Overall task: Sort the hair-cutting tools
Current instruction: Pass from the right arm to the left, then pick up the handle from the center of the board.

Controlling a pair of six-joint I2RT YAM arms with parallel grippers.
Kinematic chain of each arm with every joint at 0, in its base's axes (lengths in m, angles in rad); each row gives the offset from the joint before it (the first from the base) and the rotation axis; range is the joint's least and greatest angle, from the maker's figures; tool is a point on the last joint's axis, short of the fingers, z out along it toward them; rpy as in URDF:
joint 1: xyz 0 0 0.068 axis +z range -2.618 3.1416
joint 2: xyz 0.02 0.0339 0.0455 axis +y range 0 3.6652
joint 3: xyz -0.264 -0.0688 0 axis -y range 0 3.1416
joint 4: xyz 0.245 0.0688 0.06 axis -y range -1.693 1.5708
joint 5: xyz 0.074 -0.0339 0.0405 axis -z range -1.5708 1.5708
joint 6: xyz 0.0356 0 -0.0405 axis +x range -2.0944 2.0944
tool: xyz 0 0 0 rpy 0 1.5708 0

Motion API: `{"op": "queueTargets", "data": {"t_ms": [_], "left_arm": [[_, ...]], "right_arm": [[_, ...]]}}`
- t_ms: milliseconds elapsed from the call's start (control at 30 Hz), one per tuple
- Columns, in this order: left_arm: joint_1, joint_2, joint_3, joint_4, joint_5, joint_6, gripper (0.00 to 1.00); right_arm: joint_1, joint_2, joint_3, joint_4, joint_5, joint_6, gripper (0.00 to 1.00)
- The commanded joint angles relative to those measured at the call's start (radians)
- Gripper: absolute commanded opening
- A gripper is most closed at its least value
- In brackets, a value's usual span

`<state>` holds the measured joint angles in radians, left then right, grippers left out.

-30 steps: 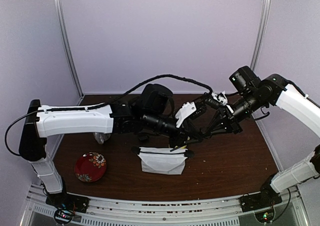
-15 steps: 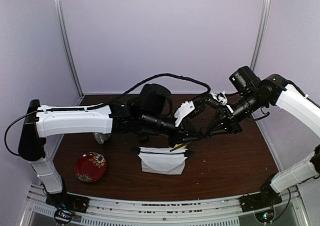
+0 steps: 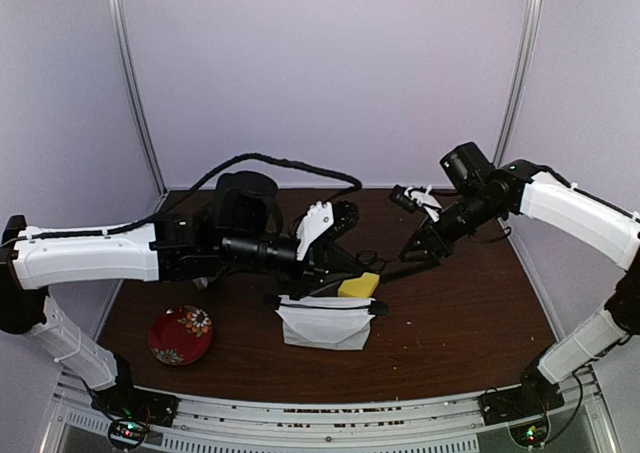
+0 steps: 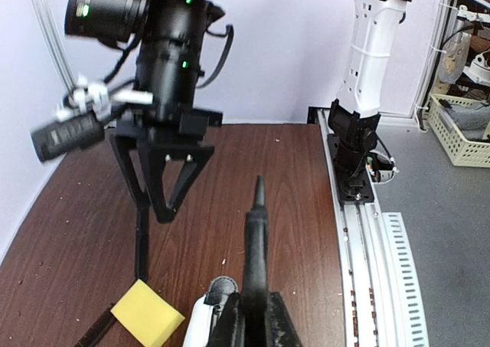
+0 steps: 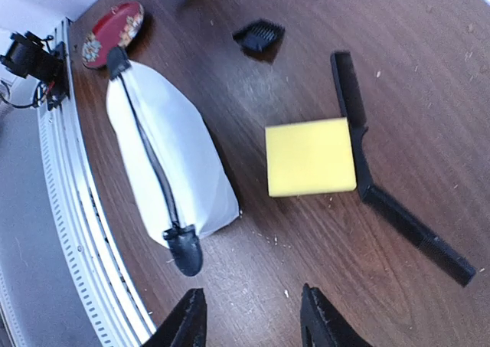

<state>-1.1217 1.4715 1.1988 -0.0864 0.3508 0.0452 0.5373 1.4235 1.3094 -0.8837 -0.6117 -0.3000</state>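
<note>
Showing both arms over the bench [image 3: 470, 323]. Left gripper [image 4: 255, 316]: jaws pressed together on a slim black tool [image 4: 256, 240], held clear of the bench and pointing right. Right gripper [image 5: 253, 320]: jaws spread, holding nothing, hanging right of the yellow sponge [image 5: 310, 157]. The sponge lies just beyond the white pouch [image 5: 168, 148]. A black folding razor, bent open, touches its far edge. A small black square piece [image 5: 259, 34] lies apart to the left.

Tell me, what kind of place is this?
Probably a robot test booth in a lab: left arm and right arm bolted to a metal rail at a brown table, plain purple walls around.
</note>
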Motion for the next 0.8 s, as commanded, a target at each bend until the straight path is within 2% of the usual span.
{"op": "queueTargets", "data": {"t_ms": [0, 133, 233, 433, 533, 700, 767], "left_arm": [[0.010, -0.029, -0.092, 0.129, -0.041, 0.058, 0.00], [0.042, -0.045, -0.149, 0.256, 0.017, 0.032, 0.00], [0.067, -0.043, -0.199, 0.390, 0.087, 0.015, 0.00], [0.071, 0.032, -0.160, 0.336, 0.091, 0.076, 0.00], [0.072, 0.046, -0.178, 0.376, 0.077, 0.091, 0.00], [0.103, 0.070, -0.170, 0.396, 0.073, 0.094, 0.00], [0.123, 0.090, -0.155, 0.392, 0.100, 0.093, 0.00]], "right_arm": [[-0.004, 0.093, -0.048, 0.033, -0.028, 0.071, 0.44], [-0.003, 0.144, -0.088, 0.069, -0.099, 0.101, 0.46], [-0.003, 0.197, -0.086, 0.026, -0.170, 0.089, 0.47], [0.003, 0.270, -0.122, 0.058, -0.281, 0.127, 0.45], [0.011, 0.295, -0.110, 0.044, -0.320, 0.119, 0.44], [0.015, 0.350, -0.103, -0.015, -0.440, 0.054, 0.29], [0.015, 0.365, -0.100, -0.026, -0.479, 0.040, 0.28]]}}
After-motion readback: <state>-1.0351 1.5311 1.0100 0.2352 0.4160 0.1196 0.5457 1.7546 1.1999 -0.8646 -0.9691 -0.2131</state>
